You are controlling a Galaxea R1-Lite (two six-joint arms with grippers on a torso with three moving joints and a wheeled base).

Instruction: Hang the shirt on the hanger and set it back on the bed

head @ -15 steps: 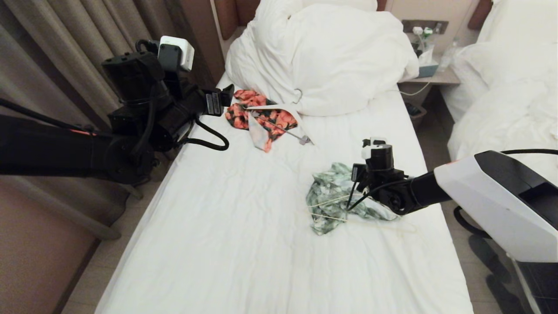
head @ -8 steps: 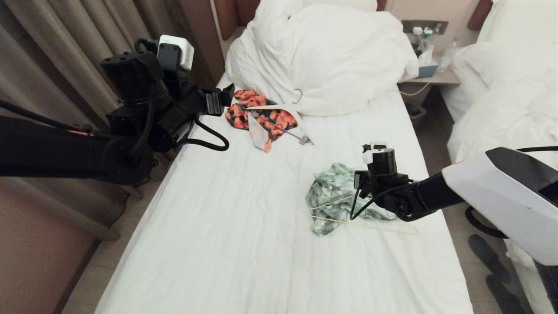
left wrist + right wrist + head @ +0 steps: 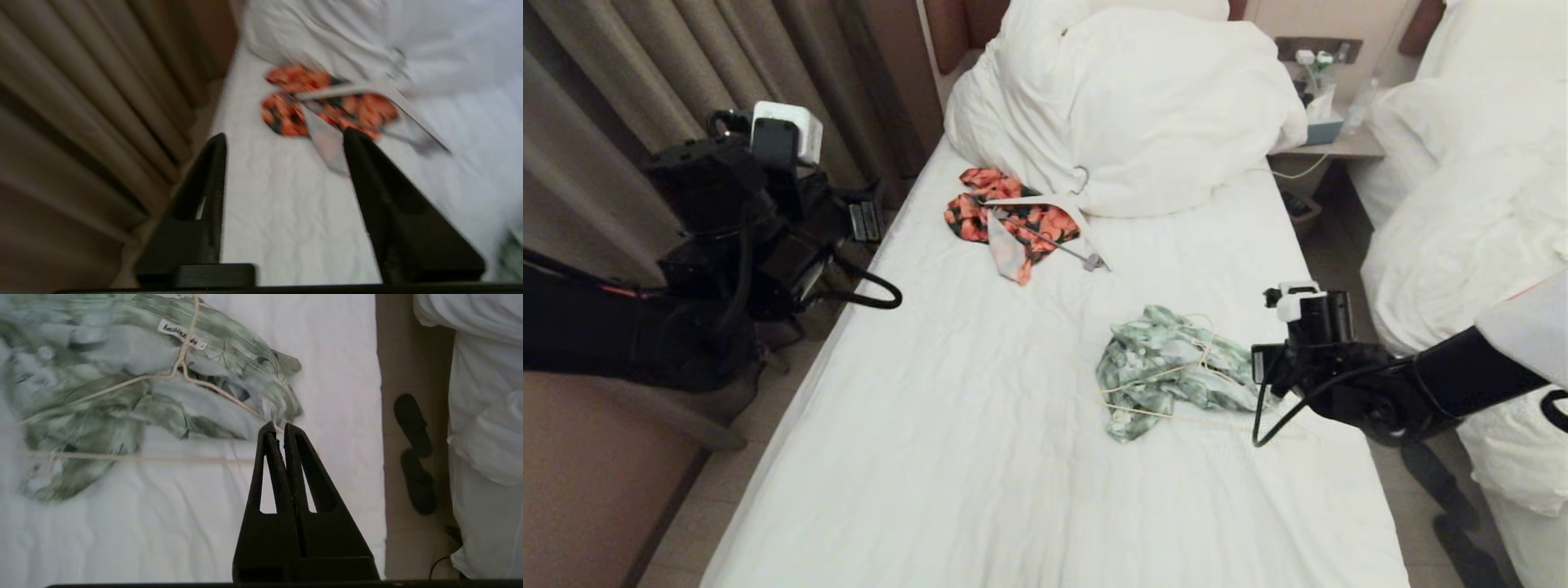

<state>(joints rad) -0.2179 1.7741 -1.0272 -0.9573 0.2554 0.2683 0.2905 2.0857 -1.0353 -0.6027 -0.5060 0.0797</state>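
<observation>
shirt (image 3: 1168,367) 1 | hanger (image 3: 1152,408) 1 | left tool (image 3: 284,139) apart, empty | right tool (image 3: 278,428) closed, empty

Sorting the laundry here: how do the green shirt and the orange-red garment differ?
The shirt is pale green and white, lying near the bed's right edge under a thin cream hanger. The orange-red garment lies by the pillows with a thicker white hanger. Both are crumpled.

Right hand (image 3: 282,430) withdrawn off the shirt (image 3: 1168,367), closed, left hand (image 3: 284,141) pulled back, seemingly narrower.
</observation>
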